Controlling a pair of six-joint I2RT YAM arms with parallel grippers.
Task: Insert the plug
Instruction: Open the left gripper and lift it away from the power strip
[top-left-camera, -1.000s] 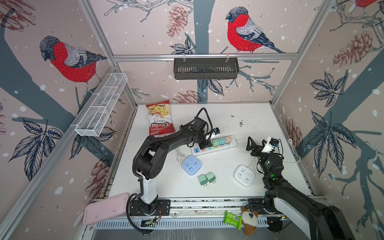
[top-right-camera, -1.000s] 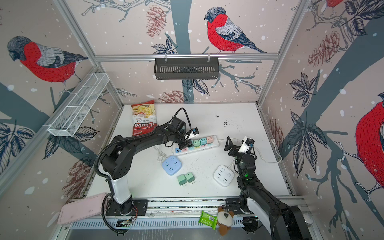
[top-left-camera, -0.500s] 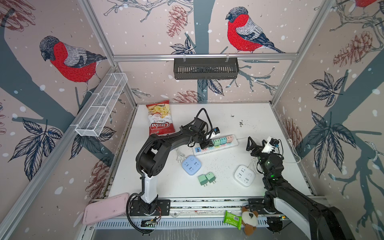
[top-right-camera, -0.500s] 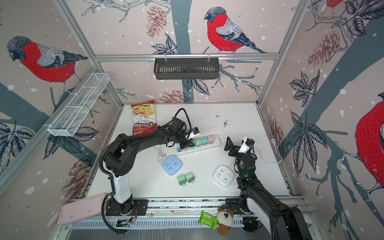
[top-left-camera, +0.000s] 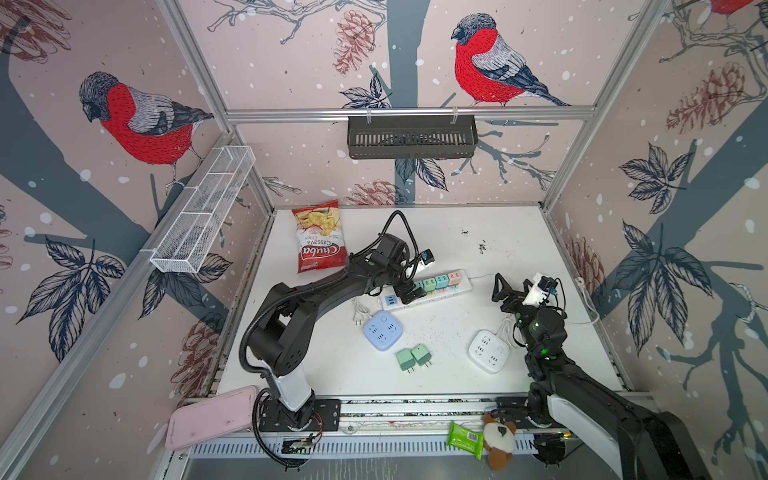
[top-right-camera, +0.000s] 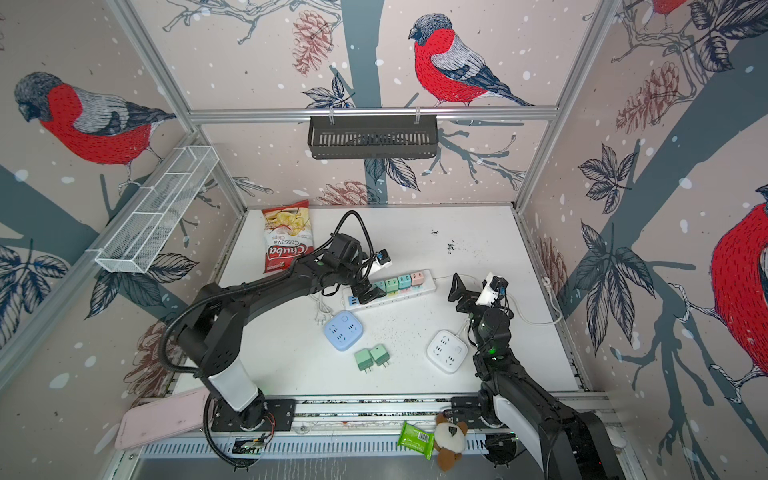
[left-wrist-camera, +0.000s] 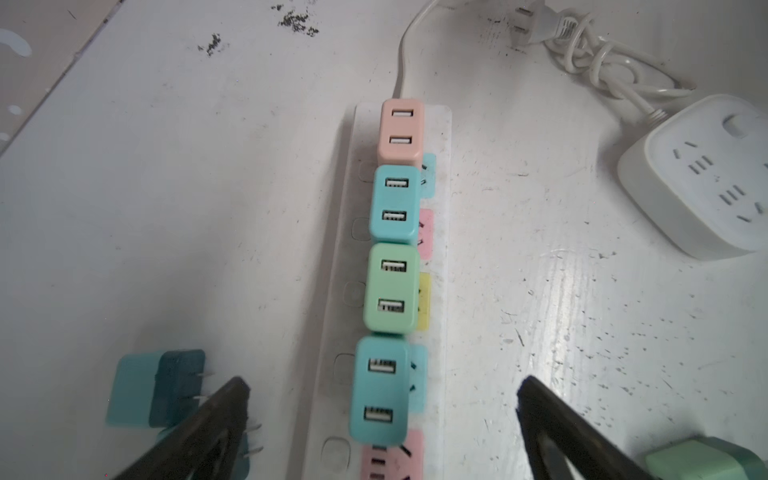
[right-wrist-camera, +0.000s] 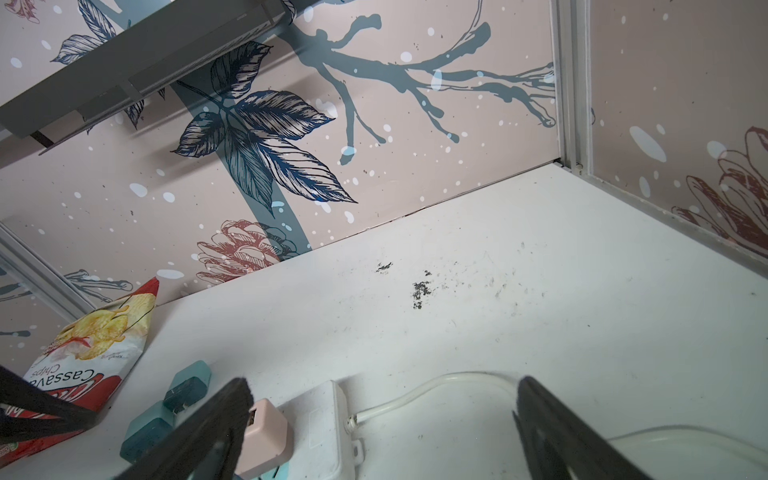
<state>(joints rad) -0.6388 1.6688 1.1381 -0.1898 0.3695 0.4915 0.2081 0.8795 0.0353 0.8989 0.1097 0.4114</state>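
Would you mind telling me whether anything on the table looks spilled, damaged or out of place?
Dark crumbs are scattered on the white table behind the power strip, like spilled dirt. A plush toy and green packet sit on the front rail, off the work surface.

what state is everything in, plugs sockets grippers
power strip: four sockets filled, one pink socket free
left gripper: open, empty, straddling the strip
right gripper: open, empty, raised
pink adapter: plugged in
inner blue adapter: plugged in
green adapter: plugged in
end blue adapter: plugged in
loose green pair: unplugged, lying loose
blue cube socket: nothing plugged in
white cube socket: nothing plugged in
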